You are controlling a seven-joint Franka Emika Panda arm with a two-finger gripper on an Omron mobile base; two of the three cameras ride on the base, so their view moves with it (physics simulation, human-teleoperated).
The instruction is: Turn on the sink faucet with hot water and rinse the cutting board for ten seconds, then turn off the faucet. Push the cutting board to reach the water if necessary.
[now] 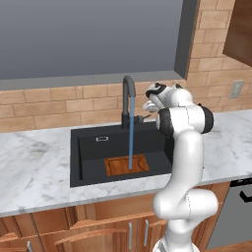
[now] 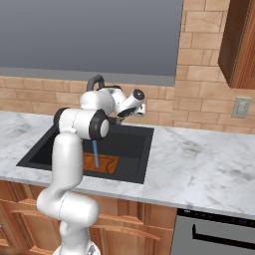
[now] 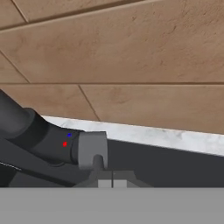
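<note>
Water (image 1: 131, 133) runs in a thin blue stream from the black gooseneck faucet (image 1: 128, 96) onto the reddish-brown cutting board (image 1: 127, 165), which lies flat on the floor of the black sink (image 1: 88, 150). In the right base view the water (image 2: 95, 158) lands on the cutting board (image 2: 103, 163) inside the sink (image 2: 135, 144), behind my arm. My gripper (image 3: 111, 183) is shut with nothing between its fingertips, right at the faucet's grey lever handle (image 3: 92, 148). From the left base view the gripper (image 1: 147, 116) sits just right of the faucet's base.
Marble counter (image 1: 34, 167) runs along both sides of the basin. A brick backsplash (image 3: 131, 57) stands close behind the faucet. A wall outlet (image 2: 241, 107) and a dark upper cabinet (image 2: 239, 40) are on the right, with a dishwasher (image 2: 214, 234) below the counter.
</note>
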